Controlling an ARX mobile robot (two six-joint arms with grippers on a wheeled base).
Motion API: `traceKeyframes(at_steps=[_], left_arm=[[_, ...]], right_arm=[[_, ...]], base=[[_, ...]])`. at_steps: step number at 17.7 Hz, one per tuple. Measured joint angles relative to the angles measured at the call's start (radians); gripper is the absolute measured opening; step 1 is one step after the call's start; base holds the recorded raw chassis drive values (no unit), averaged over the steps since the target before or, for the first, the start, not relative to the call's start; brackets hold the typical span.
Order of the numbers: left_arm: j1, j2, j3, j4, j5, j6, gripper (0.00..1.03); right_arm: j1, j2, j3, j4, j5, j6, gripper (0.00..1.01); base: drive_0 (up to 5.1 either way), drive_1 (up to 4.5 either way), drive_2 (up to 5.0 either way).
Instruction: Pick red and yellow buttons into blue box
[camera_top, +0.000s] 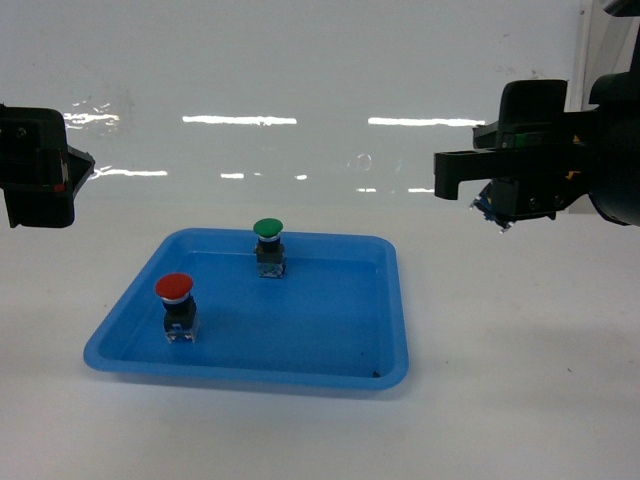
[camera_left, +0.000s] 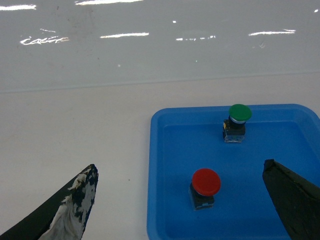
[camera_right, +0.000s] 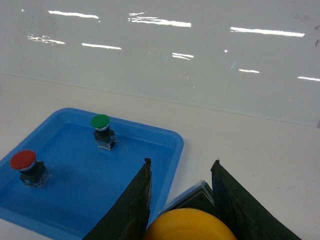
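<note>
The red button (camera_top: 174, 290) stands upright at the front left of a shallow blue tray (camera_top: 250, 366). In the left wrist view the red button (camera_left: 206, 182) lies below and ahead of my left gripper (camera_left: 180, 165), which hangs open and empty with one finger over the table and the other over the tray. My right gripper (camera_right: 181, 162) is shut on the yellow button (camera_right: 187, 225), whose cap fills the space between its fingers. It is held in the air to the right of the tray (camera_right: 175, 145). The blue box is out of view.
A green-capped button (camera_top: 268, 229) stands at the back middle of the tray; it also shows in the wrist views (camera_left: 240, 112) (camera_right: 100, 121). White tabletop surrounds the tray, with a glossy white wall behind. My left gripper (camera_top: 40, 165) sits high at the left edge.
</note>
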Motion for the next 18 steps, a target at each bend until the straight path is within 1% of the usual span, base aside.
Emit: traceKeyframes(at_steps=[2, 4, 6, 7, 9, 11, 13, 14, 16, 18], left_arm=[[-0.002, 0.0, 0.0, 0.001, 0.001, 0.0, 0.98], [0.0, 0.0, 0.0, 0.0, 0.0, 0.0, 0.98], [0.0, 0.0, 0.0, 0.0, -0.001, 0.0, 0.98], [-0.002, 0.0, 0.0, 0.0, 0.0, 0.0, 0.98], [-0.002, 0.0, 0.0, 0.0, 0.0, 0.0, 0.98], [0.0, 0.0, 0.0, 0.0, -0.001, 0.0, 0.98], [0.0, 0.0, 0.0, 0.0, 0.0, 0.0, 0.98], [-0.001, 0.0, 0.0, 0.0, 0.0, 0.0, 0.98], [-0.001, 0.0, 0.0, 0.001, 0.0, 0.0, 0.98], [0.0, 0.0, 0.0, 0.001, 0.0, 0.0, 0.98]], right_arm=[[-0.035, -0.025, -0.014, -0.032, -0.017, -0.008, 0.32], [-0.097, -0.116, -0.077, -0.084, -0.035, -0.029, 0.32], [-0.139, -0.193, -0.113, -0.13, -0.036, -0.045, 0.32], [-0.138, -0.233, -0.122, -0.162, -0.028, -0.045, 0.32], [-0.099, -0.318, -0.137, -0.217, -0.011, -0.045, 0.32], [-0.055, -0.381, -0.154, -0.259, 0.022, -0.037, 0.32], [-0.018, -0.41, -0.187, -0.278, 0.07, -0.021, 0.32], [-0.011, -0.425, -0.204, -0.306, 0.08, -0.014, 0.32], [-0.007, -0.462, -0.227, -0.346, 0.092, -0.014, 0.32], [-0.018, -0.476, -0.228, -0.348, 0.135, -0.019, 0.32]], base=[[0.0, 0.0, 0.0], [0.0, 0.0, 0.0], [0.0, 0.0, 0.0], [0.0, 0.0, 0.0], [0.0, 0.0, 0.0], [0.0, 0.0, 0.0], [0.0, 0.0, 0.0], [0.0, 0.0, 0.0], [0.0, 0.0, 0.0], [0.0, 0.0, 0.0]])
